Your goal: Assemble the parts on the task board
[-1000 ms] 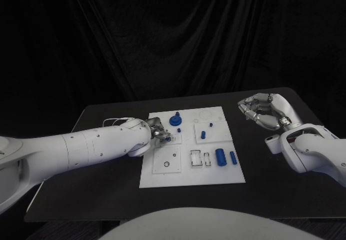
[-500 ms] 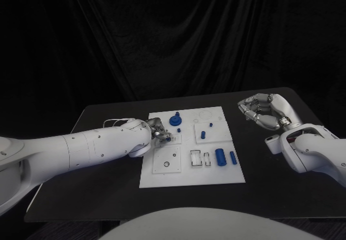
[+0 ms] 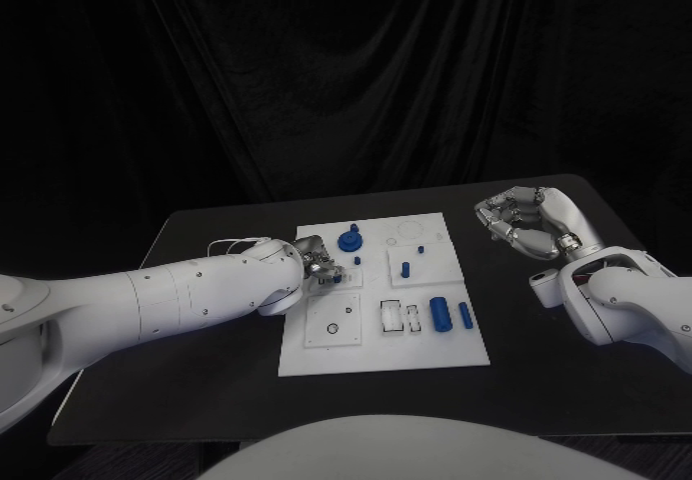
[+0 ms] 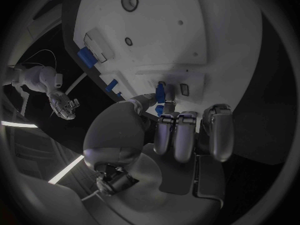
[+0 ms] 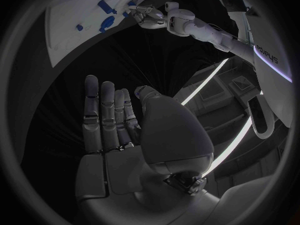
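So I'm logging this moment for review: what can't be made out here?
- Left robot hand, head view: its fingers cover the small blue part; the seating on the white task board is hidden.
- Left wrist view: whether the fingertips pinch that part or only touch it is unclear.
- Right robot hand: open, holding nothing.
- Board recesses, head view: too small to read.

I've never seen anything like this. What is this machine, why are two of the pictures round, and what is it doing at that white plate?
It is a robot with two white arms ending in metal hands. One camera sits on its head, looking down at the black table. The round pictures come from cameras at each wrist. The white board carries small blue parts to assemble. The left hand is over the board, pinching a small blue part in its fingertips. The right hand is raised beside the board, fingers apart, holding nothing.
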Robot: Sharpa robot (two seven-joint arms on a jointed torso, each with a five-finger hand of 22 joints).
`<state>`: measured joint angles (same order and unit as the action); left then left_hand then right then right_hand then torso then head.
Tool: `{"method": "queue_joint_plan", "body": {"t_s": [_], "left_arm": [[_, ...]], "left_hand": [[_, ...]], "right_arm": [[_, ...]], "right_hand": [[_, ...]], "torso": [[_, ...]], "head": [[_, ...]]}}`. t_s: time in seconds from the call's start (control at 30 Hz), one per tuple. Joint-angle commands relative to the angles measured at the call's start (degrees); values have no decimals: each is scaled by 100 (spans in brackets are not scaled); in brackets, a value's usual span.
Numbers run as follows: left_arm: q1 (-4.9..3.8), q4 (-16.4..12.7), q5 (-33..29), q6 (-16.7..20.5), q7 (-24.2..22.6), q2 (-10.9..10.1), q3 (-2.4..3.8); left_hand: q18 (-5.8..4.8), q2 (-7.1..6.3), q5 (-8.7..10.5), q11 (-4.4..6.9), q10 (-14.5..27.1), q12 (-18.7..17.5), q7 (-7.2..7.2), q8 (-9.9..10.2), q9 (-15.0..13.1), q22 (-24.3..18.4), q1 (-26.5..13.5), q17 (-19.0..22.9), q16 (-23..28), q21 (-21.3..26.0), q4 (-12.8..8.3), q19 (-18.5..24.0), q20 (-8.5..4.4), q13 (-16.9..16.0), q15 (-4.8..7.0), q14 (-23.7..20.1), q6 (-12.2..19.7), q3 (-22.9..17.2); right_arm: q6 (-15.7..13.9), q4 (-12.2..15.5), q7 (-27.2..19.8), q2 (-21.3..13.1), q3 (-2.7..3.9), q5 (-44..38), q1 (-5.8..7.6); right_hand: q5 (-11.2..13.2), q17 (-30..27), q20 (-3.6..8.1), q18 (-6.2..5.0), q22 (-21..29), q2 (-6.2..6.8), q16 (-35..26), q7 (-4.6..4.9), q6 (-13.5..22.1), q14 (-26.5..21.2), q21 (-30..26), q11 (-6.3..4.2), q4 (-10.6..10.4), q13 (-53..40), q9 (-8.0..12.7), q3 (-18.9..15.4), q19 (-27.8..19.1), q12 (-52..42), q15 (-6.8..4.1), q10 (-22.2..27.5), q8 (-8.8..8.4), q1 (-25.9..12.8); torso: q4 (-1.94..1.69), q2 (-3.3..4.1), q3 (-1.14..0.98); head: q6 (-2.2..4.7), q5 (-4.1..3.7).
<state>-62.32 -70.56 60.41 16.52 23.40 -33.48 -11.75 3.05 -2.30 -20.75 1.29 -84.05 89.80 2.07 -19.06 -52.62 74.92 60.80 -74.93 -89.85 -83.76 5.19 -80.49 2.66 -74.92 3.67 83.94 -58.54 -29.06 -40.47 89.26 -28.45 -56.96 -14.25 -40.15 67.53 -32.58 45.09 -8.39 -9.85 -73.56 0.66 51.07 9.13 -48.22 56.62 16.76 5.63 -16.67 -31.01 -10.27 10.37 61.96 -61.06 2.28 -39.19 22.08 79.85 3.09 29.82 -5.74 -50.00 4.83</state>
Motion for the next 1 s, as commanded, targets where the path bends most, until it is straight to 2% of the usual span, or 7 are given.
{"method": "queue_joint_plan", "body": {"t_s": [0.03,0.4,0.5,0.63,0.77,1.0], "left_arm": [[69,-7,-31,-232,53,28,-34],[71,-19,-31,-297,122,-34,-34],[72,-30,-31,-300,137,-56,-34],[72,-32,-31,-303,151,-76,-34],[74,-26,-31,-312,148,-85,-34],[77,-13,-31,-328,110,-76,-34]], "left_hand": [[-8,-1,19,43,-595,20,-10,27,-2,577,-54,-1507,-15,29,-2,15,-20,-1508,44,606,-37,-34],[-4,-4,47,47,-595,20,-16,44,-13,567,-76,-1507,-15,43,6,25,-22,-1508,47,606,-50,3],[-2,20,277,50,-595,20,-20,88,-28,565,-128,-1507,-15,58,55,28,-25,-1508,51,606,-68,92],[5,36,431,42,-595,20,-8,144,-36,544,-203,-1507,-15,87,136,51,-25,-1508,46,606,-67,217],[14,77,759,20,-595,20,16,246,-44,523,-286,-1507,-15,127,281,80,-10,-1508,29,606,-38,462],[29,98,1064,-30,-595,20,77,434,-28,495,-369,-1507,-15,193,507,127,23,-1508,-12,606,38,892]], "right_arm": [[38,0,81,-2,4,-30,-14],[55,-15,111,5,4,-30,-14],[61,-22,115,11,4,-30,-14],[68,-31,120,19,4,-30,-14],[73,-38,122,27,4,-30,-14],[81,-46,124,34,4,-30,-14]], "right_hand": [[-20,-12,3,-51,-10,-3,23,-28,10,34,8,-22,7,14,8,-24,31,-22,-6,29,21,46],[-30,-20,5,-51,-13,0,28,-29,11,35,8,-23,8,19,8,-24,33,-27,-7,30,25,56],[-30,-20,5,-51,-13,0,28,-29,11,35,8,-23,8,19,8,-24,33,-27,-7,30,25,56],[-30,-20,5,-51,-13,0,28,-29,11,35,8,-23,8,19,8,-24,33,-27,-7,30,25,56],[-36,-24,5,-51,-14,3,30,-29,9,35,7,-24,9,21,8,-24,34,-29,-8,30,28,62],[-44,-29,6,-51,-16,5,34,-27,8,36,7,-22,4,25,8,-28,36,-33,-8,29,31,61]], "torso": [[0,0,-1],[-3,-2,1],[-3,-1,1],[-3,0,2],[2,1,-1],[1,1,1]], "head": [[0,3],[0,22],[0,32],[0,32],[0,42],[0,41]]}}
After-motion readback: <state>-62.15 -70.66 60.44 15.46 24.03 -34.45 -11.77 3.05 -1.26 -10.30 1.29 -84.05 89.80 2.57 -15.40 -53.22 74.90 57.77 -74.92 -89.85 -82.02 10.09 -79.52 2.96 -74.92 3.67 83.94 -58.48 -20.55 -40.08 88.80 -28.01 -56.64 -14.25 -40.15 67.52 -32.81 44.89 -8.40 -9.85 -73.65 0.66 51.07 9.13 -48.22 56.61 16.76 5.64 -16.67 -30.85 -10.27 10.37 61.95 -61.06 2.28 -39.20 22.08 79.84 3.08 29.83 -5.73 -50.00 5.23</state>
